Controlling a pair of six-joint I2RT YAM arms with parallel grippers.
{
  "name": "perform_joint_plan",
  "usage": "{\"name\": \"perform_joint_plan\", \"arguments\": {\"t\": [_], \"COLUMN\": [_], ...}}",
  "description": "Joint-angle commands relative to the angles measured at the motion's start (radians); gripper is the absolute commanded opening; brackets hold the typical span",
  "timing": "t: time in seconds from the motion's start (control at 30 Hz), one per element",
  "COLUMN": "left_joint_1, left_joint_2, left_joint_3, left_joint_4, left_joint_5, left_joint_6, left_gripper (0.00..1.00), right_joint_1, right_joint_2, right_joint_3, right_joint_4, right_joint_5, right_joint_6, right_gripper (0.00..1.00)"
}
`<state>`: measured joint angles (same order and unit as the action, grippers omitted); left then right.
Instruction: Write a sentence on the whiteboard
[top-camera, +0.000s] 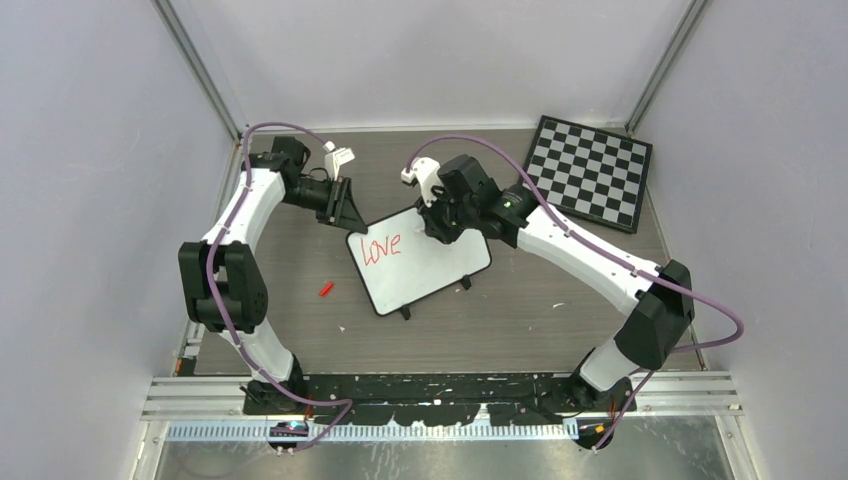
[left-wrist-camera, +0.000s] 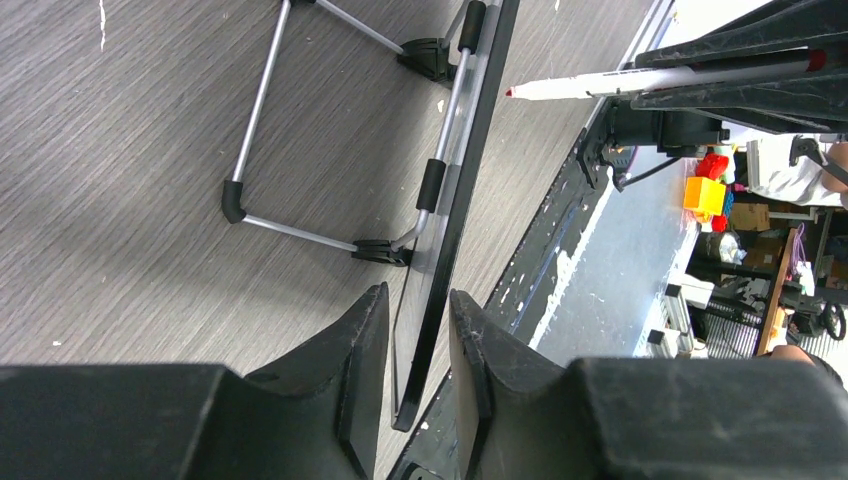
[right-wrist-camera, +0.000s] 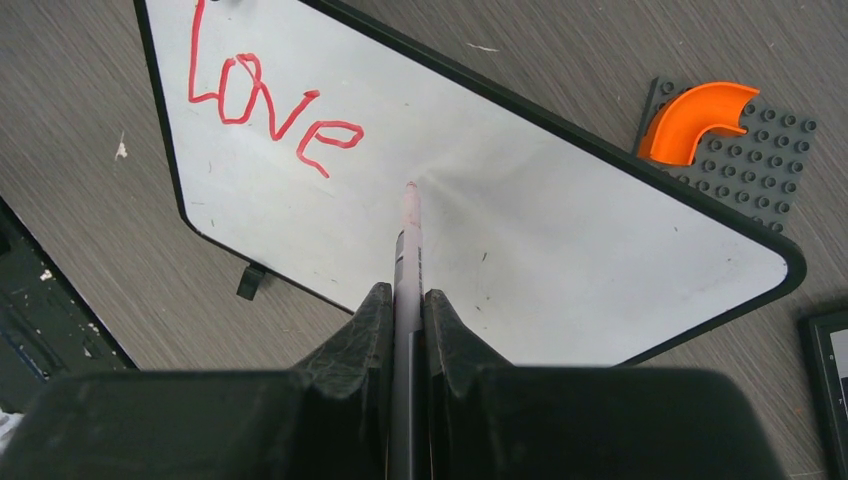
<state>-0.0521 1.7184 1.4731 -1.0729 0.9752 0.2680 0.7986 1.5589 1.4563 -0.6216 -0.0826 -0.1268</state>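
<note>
Currently, near to far in the top view: red cap (top-camera: 326, 289) lies on the bench (top-camera: 520, 320), left of centre. Whiteboard (top-camera: 425, 262) sits mid-frame, tilted on its stand, with only "Love" (top-camera: 381, 246) of the sentence written at its upper-left corner. Right gripper (right-wrist-camera: 406, 300) jaws clamped on the marker (right-wrist-camera: 408, 225), tip at the board surface. Left gripper (left-wrist-camera: 418, 340) jaws slightly apart, straddling the board's edge. Chessboard (top-camera: 590, 170) upper right.

The whiteboard (right-wrist-camera: 560, 215) reads "Love" (right-wrist-camera: 270, 110) (red marker).
</note>
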Motion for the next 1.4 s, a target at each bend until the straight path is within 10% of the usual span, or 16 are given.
{"name": "perform_joint_plan", "arguments": {"t": [0.0,1.37], "left_joint_1": [-0.006,-0.012], "left_joint_2": [-0.005,0.007], "left_joint_3": [0.029,0.027], "left_joint_4": [0.002,0.010], "left_joint_5": [0.003,0.003], "left_joint_6": [-0.004,-0.001], "left_gripper": [0.29,0.00], "right_joint_1": [0.003,-0.017], "right_joint_2": [0.017,0.016], "right_joint_3": [0.012,-0.005], "right_joint_4": [0.060,0.066], "right_joint_5": [0.027,0.055], "right_joint_6": [0.002,-0.043], "right_gripper": [0.00,0.00]}}
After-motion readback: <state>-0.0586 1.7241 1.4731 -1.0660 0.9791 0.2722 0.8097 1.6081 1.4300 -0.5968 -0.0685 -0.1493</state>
